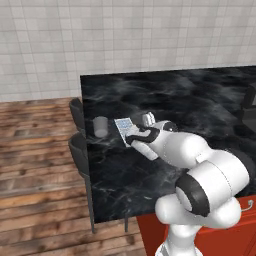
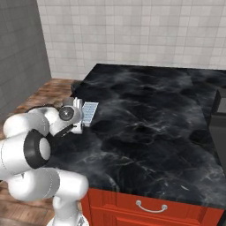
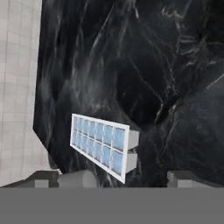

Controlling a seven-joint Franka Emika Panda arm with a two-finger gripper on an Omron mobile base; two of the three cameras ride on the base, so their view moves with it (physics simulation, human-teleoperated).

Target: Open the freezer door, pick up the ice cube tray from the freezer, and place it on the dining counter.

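Note:
The ice cube tray (image 1: 123, 128) (image 2: 89, 112) (image 3: 99, 144), pale blue with a grid of square cells, lies near the left edge of the dining counter (image 1: 190, 95) (image 2: 150, 110) (image 3: 144, 65), a black slab with white veining. My gripper (image 1: 132, 134) (image 2: 83, 115) (image 3: 114, 179) hovers just over the tray's near end. It is open, with its fingertips (image 3: 46, 177) spread wide on either side and nothing between them. The freezer and the freezer door are out of view.
A small grey cup (image 1: 101, 126) (image 3: 78, 178) stands just left of the tray. Dark stools (image 1: 79, 145) line the counter's left edge over the wood floor. The counter's red base has a drawer handle (image 2: 151, 206). A dark object (image 2: 218, 106) sits at the far right.

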